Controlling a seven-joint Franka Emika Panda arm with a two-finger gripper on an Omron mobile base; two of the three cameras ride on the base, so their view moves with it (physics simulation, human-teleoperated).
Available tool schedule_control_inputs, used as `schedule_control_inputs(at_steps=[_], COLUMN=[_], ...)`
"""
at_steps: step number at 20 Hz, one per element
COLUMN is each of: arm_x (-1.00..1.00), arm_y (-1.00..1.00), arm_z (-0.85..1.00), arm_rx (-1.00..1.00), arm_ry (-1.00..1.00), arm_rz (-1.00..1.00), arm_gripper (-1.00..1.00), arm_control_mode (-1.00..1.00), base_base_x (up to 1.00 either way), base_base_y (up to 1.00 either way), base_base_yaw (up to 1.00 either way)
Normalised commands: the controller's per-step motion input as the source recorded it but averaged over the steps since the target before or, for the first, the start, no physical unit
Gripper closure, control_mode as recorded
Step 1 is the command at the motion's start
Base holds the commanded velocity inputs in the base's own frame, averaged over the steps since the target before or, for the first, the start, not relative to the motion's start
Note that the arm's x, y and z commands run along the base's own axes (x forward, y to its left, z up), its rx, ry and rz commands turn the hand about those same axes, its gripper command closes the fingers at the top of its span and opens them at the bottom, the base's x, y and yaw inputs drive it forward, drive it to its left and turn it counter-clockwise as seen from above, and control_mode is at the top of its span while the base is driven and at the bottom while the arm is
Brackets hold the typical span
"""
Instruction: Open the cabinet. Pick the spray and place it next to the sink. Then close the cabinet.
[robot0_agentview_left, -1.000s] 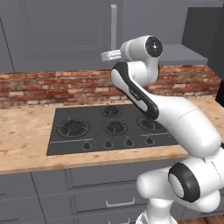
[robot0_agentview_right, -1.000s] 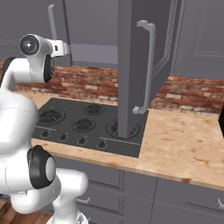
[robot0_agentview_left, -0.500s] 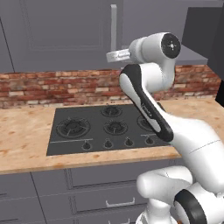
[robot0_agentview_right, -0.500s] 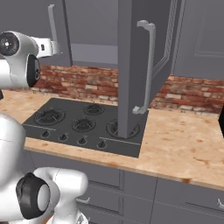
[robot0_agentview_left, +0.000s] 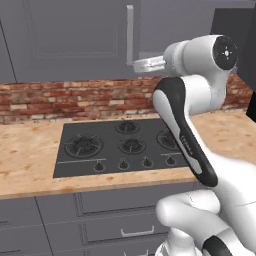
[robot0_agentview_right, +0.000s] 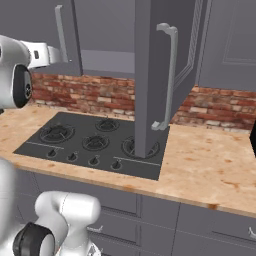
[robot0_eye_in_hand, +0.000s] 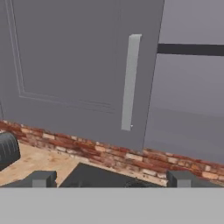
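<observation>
cabinet (robot0_agentview_right: 155, 75) right door open (left shut)

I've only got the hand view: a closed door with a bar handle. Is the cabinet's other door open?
Observer: Yes. In the right base view the right door is swung out over the right side of the hob.
Operator: Where's my arm relative to the closed door?
Observer: In the left base view the arm ends level with the bottom edge of the left door, just right of its handle.
</observation>
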Motion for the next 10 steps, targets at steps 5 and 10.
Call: schedule_control_inputs(at_steps=[5,10], arm_x=[-0.69,-0.55], arm_y=[-0.12,-0.19], arm_z=[0.02,0.0], arm_rx=[0.0,0.0], arm_ry=[0.0,0.0], arm_rz=[0.0,0.0], arm_gripper=[-1.0,-1.0], arm_control_mode=[-1.0,-1.0], base_base_x=[0.0,0.0], base_base_y=[0.0,0.0], base_base_yaw=[0.0,0.0])
